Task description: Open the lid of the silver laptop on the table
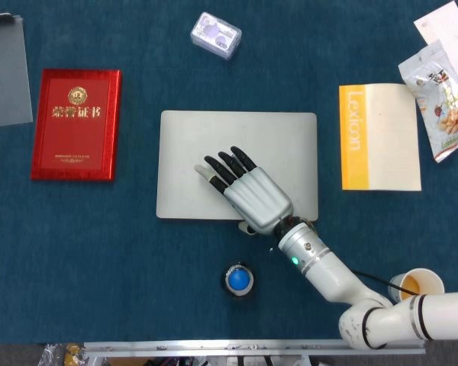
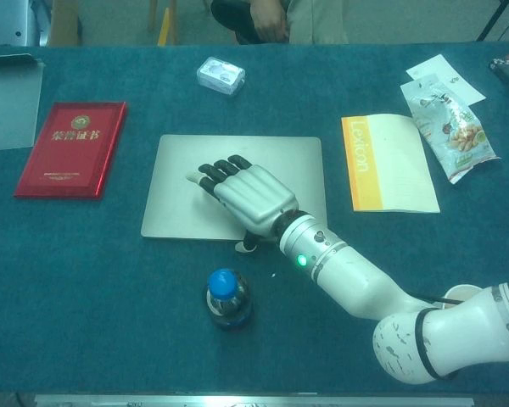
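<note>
Silver laptop (image 1: pixel 237 145) closed on blue table (image 1: pixel 137 252), right hand (image 2: pixel 250 199) fingers (image 2: pixel 216 170) released, spread flat above.

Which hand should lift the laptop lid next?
Right. The right hand lies over the closed laptop, thumb at its near edge, fingers spread on the lid. The left hand is in neither view.

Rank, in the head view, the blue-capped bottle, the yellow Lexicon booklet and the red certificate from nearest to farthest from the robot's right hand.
From the right hand:
1. Blue-capped bottle, just below it, toward the robot.
2. Yellow Lexicon booklet, off to the right.
3. Red certificate, far left, beyond the silver laptop.
</note>
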### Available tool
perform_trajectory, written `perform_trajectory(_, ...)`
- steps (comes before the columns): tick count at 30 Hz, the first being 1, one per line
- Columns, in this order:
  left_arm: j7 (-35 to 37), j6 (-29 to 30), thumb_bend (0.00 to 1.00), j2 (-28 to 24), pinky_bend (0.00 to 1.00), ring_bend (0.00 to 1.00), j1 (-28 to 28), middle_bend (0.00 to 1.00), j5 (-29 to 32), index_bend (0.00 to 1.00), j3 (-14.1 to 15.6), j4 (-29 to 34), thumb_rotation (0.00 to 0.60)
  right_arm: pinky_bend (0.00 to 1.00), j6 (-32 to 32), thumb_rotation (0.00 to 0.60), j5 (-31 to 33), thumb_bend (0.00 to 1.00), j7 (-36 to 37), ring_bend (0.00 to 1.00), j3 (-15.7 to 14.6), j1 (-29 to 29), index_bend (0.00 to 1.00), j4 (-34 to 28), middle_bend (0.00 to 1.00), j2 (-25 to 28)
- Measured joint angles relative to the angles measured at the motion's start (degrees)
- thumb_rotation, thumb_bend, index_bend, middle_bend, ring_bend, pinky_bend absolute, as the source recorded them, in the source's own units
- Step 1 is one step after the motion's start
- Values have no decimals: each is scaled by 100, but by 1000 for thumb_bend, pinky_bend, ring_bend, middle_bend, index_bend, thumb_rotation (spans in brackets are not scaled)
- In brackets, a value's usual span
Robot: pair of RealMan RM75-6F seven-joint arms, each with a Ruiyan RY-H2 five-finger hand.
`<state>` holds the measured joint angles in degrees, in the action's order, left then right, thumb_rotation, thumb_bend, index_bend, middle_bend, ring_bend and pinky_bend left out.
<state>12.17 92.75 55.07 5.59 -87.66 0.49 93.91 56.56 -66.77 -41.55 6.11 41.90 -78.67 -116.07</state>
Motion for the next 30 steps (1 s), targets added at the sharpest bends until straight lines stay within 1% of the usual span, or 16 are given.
perform_trajectory(3,17,-5,417,7,40,26,0,118,-2,176,2,-18,600,13,-5,600,15,115,-23,0,-2,4,0,-9,51,-5)
perform_trajectory(8,37,10,417,17,40,26,9,118,7,177,-1,-41,600,13,14,600,18,157,-92,0,5,13,0,-82,51,22)
perform_trajectory(14,73,-9,417,45,40,26,7,119,9,177,3,-84,600,13,47,600,59,166,-229,0,32,35,0,-158,51,67)
perform_trajectory(24,152,-40,417,70,40,26,0,118,62,177,-20,-174,600,13,148,600,39,250,-402,0,48,67,0,-227,51,92)
perform_trajectory(30,195,-139,417,106,40,25,-25,119,144,181,-34,-265,600,13,199,600,16,269,-543,0,106,125,0,-296,51,122)
